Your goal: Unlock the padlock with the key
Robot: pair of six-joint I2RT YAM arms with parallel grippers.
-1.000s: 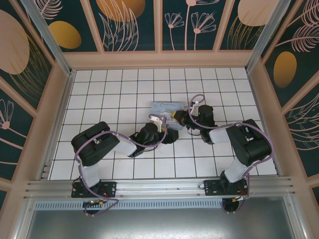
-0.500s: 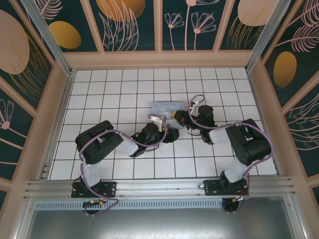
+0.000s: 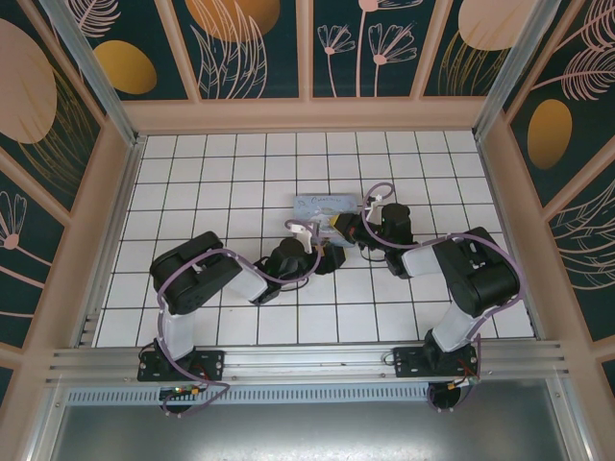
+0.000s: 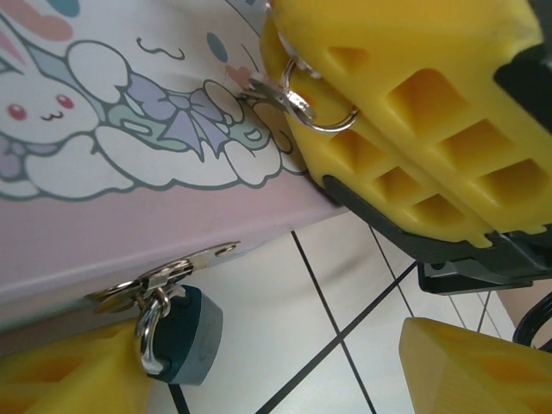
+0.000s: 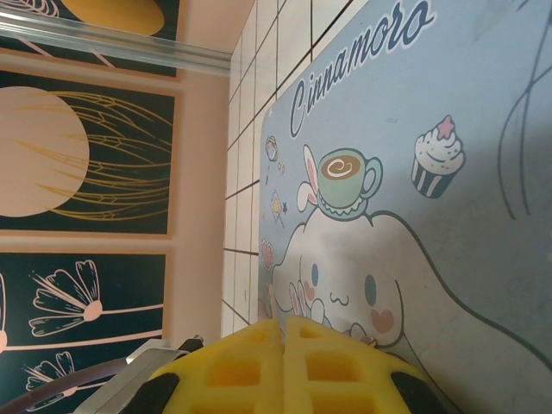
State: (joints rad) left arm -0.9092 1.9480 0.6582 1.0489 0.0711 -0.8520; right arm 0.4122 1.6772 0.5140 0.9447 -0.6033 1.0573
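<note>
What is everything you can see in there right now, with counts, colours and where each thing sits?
tin: one, pale blue, cartoon print, mid-table.
padlock: one, blue body, metal shackle, hooked through the tin's latch.
key: one, silvery, on a small ring, in the right end effector's fingers.
table: one, white tiles, dark grid lines.
wall panels: several, dark with floral print, around the table.
left end effector: one, yellow fingers, open, at the padlock.
right end effector: one, yellow fingers, shut on the key.
</note>
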